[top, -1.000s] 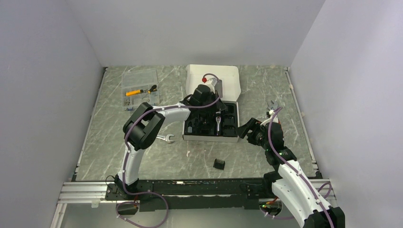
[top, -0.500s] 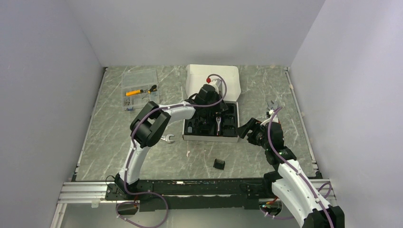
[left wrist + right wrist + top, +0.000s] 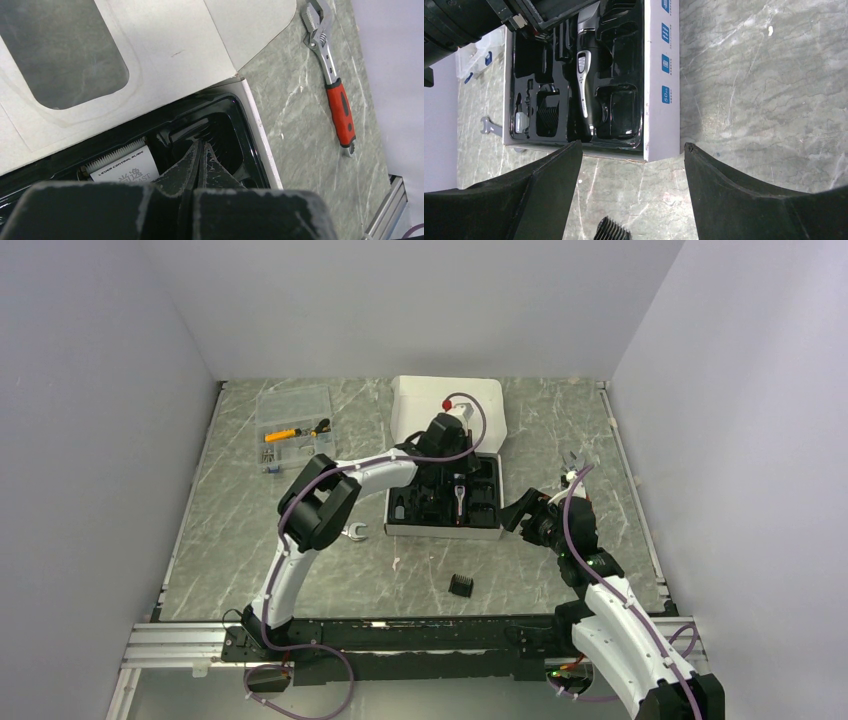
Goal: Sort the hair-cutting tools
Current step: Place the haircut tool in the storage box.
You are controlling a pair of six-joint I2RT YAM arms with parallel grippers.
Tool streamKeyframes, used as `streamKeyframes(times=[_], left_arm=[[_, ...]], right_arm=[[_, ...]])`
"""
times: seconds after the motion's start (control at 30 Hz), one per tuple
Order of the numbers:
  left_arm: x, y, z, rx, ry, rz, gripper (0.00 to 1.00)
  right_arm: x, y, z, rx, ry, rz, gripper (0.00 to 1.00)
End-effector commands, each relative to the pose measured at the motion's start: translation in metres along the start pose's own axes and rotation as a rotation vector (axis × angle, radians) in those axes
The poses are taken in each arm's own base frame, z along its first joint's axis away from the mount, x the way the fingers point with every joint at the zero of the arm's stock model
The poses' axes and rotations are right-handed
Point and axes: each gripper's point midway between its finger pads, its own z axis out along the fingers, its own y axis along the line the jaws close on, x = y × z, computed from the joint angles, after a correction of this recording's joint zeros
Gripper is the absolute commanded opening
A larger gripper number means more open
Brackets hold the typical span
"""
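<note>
A grey marbled counter (image 3: 250, 550) carries a white box (image 3: 443, 531) with its windowed lid (image 3: 165, 45) open toward the back. A silver wrench (image 3: 352, 532) lies just beside the box's near left corner. A red-handled adjustable wrench (image 3: 331, 75) lies near the lid, apart from it. At the back left sits a clear case (image 3: 293, 405) with a yellow-handled tool (image 3: 281, 434); whether the tool is in or on the case is unclear.

The left pincer (image 3: 201, 150), closed, hangs over the black tray (image 3: 236, 150); a red-handled wrench (image 3: 333, 82) lies well apart.
</note>
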Motion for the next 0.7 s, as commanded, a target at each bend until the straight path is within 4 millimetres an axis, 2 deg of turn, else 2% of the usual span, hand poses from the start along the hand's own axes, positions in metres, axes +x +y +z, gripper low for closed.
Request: streamKeyframes(times=[0.0, 0.07, 0.4, 0.67], left_arm=[[0.051, 0.055, 0.010, -0.189, 0.138, 0.043, 0.00], [0.057, 0.059, 0.011, -0.203, 0.156, 0.045, 0.00], [0.058, 0.065, 0.007, -0.265, 0.203, 0.078, 0.00], [0.066, 0.069, -0.002, -0.272, 0.214, 0.067, 0.00]], right_arm=[[-0.003, 0.003, -0.001, -0.013, -0.003, -0.014, 0.77], [-0.004, 0.004, -0.001, -0.013, -0.002, -0.013, 0.77], [-0.005, 0.006, -0.002, -0.018, -0.003, -0.012, 0.77], [-0.007, 0.008, -0.005, -0.025, -0.011, -0.008, 0.77]])
